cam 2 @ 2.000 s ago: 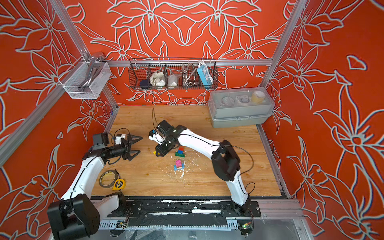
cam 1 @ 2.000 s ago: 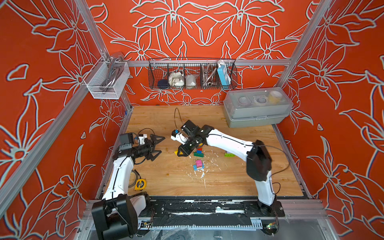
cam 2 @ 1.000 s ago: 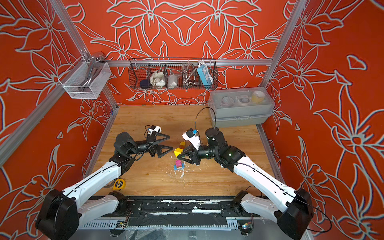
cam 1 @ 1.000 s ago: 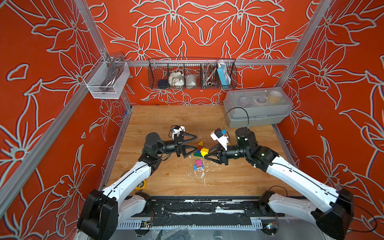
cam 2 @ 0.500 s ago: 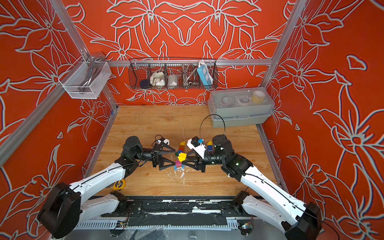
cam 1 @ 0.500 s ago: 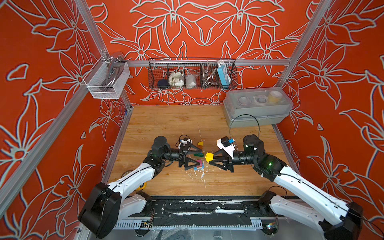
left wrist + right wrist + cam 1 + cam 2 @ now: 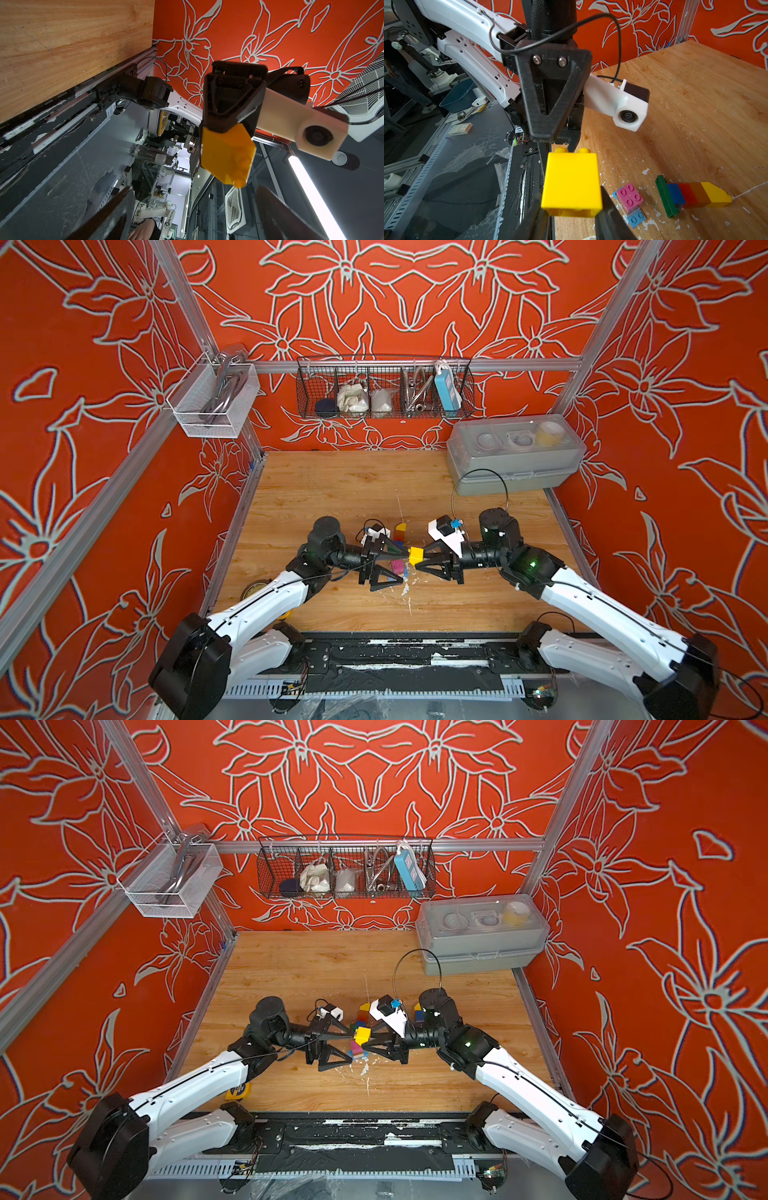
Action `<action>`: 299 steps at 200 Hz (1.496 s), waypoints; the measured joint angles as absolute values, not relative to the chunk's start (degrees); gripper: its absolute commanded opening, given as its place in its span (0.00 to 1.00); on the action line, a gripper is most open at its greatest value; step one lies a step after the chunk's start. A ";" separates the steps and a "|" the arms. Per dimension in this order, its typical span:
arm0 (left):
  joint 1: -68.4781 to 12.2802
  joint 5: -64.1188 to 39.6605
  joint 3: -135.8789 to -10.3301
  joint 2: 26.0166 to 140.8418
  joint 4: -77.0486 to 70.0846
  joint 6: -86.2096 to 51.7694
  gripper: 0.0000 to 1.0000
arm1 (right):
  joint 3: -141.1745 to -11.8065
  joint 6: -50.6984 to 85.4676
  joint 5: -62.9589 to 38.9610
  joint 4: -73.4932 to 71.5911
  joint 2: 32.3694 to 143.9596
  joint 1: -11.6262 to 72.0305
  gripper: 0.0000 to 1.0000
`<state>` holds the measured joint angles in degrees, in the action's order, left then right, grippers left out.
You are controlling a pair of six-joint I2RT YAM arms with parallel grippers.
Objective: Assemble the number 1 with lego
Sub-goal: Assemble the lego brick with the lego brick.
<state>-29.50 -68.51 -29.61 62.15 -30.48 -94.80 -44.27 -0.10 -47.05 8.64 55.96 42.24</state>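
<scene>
- Right pincer (image 7: 417, 559): closed on a yellow brick (image 7: 572, 182). Its two fingers (image 7: 609, 209) clamp the brick's sides near the hollow underside. The studs point away from it, toward the left arm.
- The yellow brick is held off the table (image 7: 353, 489), over the front-middle of the board in both top views.
- Left pincer (image 7: 402, 566): jaws spread wide, nothing between them. It faces the right pincer, tips close to tips.
- Left wrist view: the yellow brick sits ahead of the left pincer with its studs toward it, beyond the two blurred fingertips (image 7: 116, 214) and not between them. Cannot tell whether the upper fingertip touches the brick.
- Column of bricks (image 7: 691, 194) lies on its side on the table. It has a green plate (image 7: 666, 197) at one end, then blue, red and brown, and a yellow sloped piece (image 7: 714, 195) at the other. In a top view it shows just past the pincer tips, toward the back wall.
- Pink brick (image 7: 630, 196) is stacked over a light blue plate (image 7: 636, 218). It stands on the table near the green end of the column, apart from it. In a top view it shows through the left pincer's open gap.
- Yellow tape measure (image 7: 236, 1091) sits at the front left, partly hidden under the left arm.
- Grey lidded box (image 7: 515, 460) sits in the back right corner, with a wire basket (image 7: 384, 389) on the back wall.
</scene>
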 measured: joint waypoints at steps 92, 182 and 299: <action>-31.00 -67.96 -35.38 65.28 -29.34 -94.17 0.87 | -44.27 -0.78 -47.07 8.47 57.63 44.27 0.15; -32.67 -67.11 -36.45 66.22 -28.16 -92.77 0.64 | -44.27 0.01 -46.96 6.37 58.37 44.80 0.14; -32.69 -66.98 -36.56 67.31 -27.16 -91.13 0.55 | -44.27 0.49 -46.04 6.81 56.82 44.80 0.13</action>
<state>-32.69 -66.98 -36.56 67.31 -27.16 -91.13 -44.27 0.49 -46.04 6.81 56.82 44.80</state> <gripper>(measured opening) 0.557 0.360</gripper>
